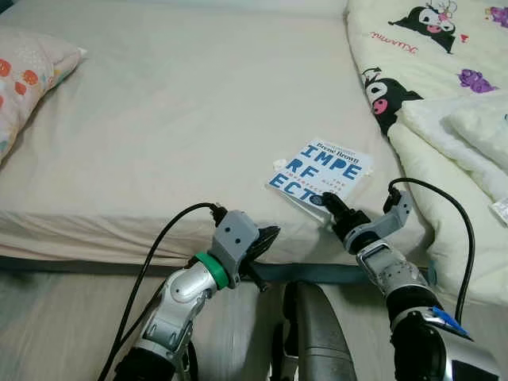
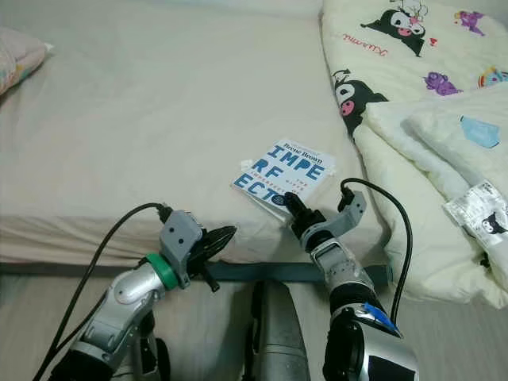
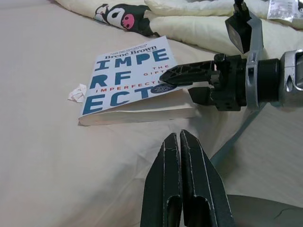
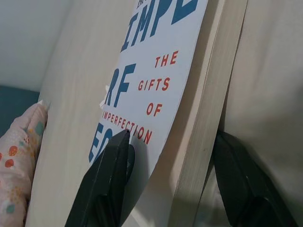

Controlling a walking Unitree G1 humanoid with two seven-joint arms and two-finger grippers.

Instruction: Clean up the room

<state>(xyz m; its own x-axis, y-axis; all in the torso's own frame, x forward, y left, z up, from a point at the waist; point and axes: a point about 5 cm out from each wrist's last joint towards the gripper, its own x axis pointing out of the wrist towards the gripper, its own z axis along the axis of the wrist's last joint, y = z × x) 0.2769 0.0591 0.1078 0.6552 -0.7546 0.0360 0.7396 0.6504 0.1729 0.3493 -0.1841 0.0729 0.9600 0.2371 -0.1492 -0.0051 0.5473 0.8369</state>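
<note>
A white paperback book [image 1: 321,171] with big blue letters lies flat near the front edge of the beige bed [image 1: 175,119]. My right gripper [image 1: 329,202] reaches over the bed edge and is open around the book's near corner [image 4: 156,71], one finger [image 3: 182,74] over the cover and the other by the underside. My left gripper [image 1: 268,235] hovers shut at the mattress edge, left of the book and apart from it; its closed fingers [image 3: 180,179] point toward the book [image 3: 128,75].
A small crumpled scrap of paper [image 3: 77,92] lies beside the book. A cream cartoon-print duvet [image 1: 444,119] is piled on the right of the bed. A patterned pillow [image 1: 24,79] rests at the far left. The mattress edge drops to the floor just below my grippers.
</note>
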